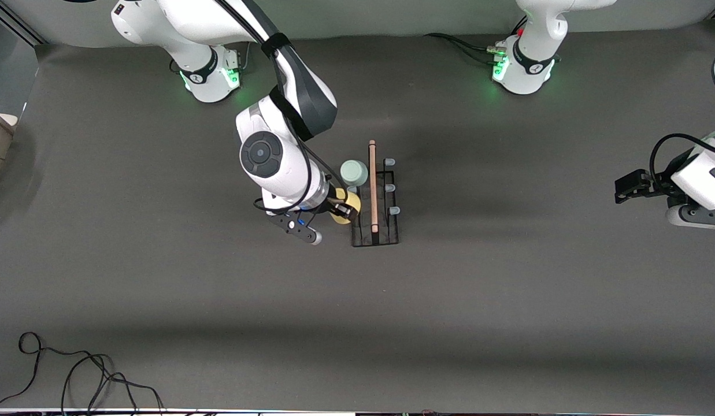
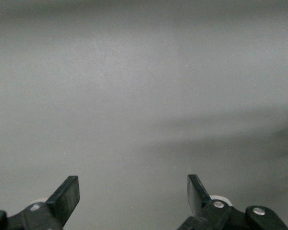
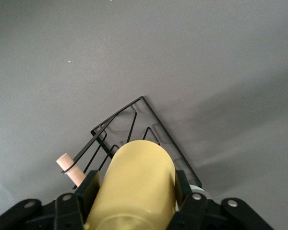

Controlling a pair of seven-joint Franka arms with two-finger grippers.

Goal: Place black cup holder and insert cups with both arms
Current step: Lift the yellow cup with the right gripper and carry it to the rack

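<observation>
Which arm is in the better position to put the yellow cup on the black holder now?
The right one. Its pincer is shut on the yellow cup right beside the black cup holder. The left pincer waits open at the left arm's end of the table.

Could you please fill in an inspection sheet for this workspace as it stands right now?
Surface: dark grey table, bare where visible.
Job's things: black cup holder mid-table; pale green cup on a prong; yellow cup held at the holder; blue cup not seen.
Clutter: nothing seen.
Grippers: right gripper shut on the yellow cup; left gripper waits at the left arm's end of the table, jaws open, empty.
Cables: loose black cable at the table's near edge.
Surroundings: beige box off the table.
</observation>
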